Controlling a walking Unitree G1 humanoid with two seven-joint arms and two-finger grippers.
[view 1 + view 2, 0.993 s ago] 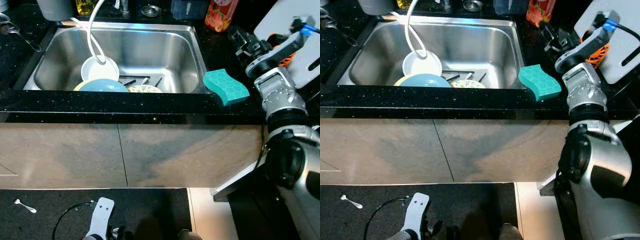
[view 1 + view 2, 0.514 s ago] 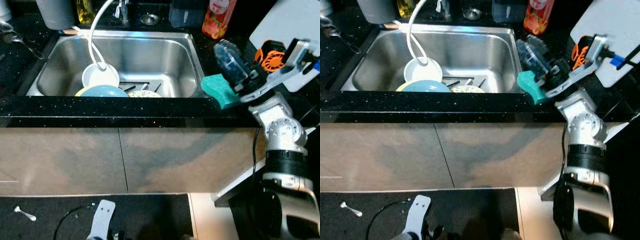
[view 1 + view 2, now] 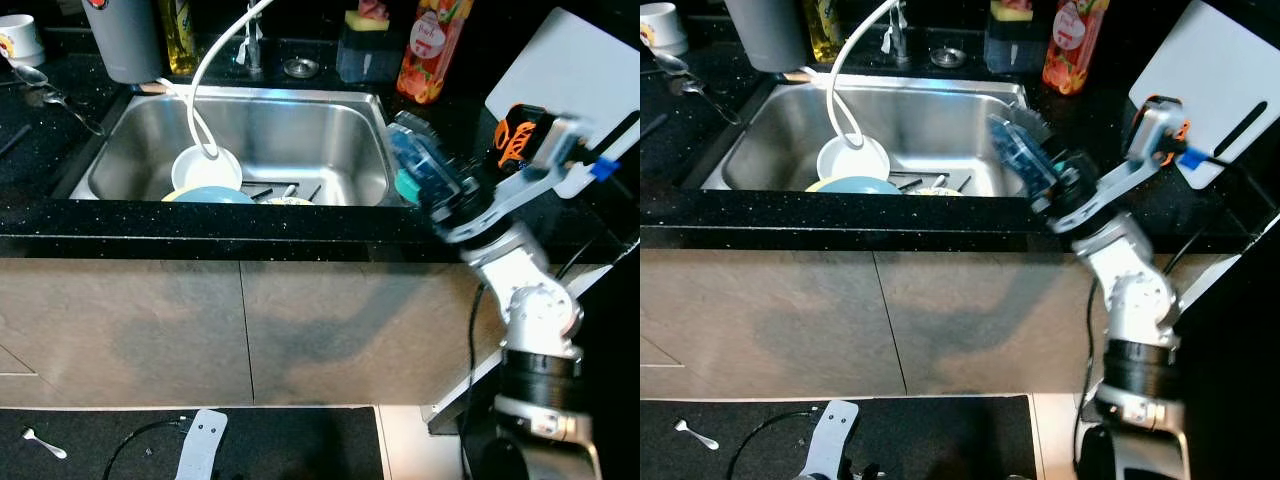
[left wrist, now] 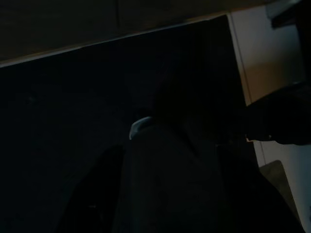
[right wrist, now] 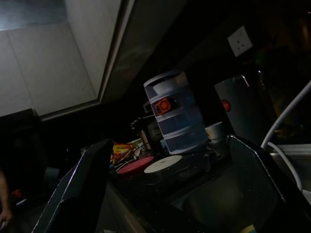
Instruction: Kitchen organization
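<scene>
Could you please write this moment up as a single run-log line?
right gripper: open, over sink's right edge | sponge: on counter, mostly hidden by it | sink: holds dishes | left arm: idle

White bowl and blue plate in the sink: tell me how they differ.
The white bowl is smaller and lies further back, with the white hose ending in it; the blue plate is wider, nearer the front wall and partly hidden by the counter edge. Both are round dishes in the steel sink.

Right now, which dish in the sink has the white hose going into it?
The small white bowl at the back of the pile in the sink. The hose curls down into it. The blue plate in front has no hose touching it.
</scene>
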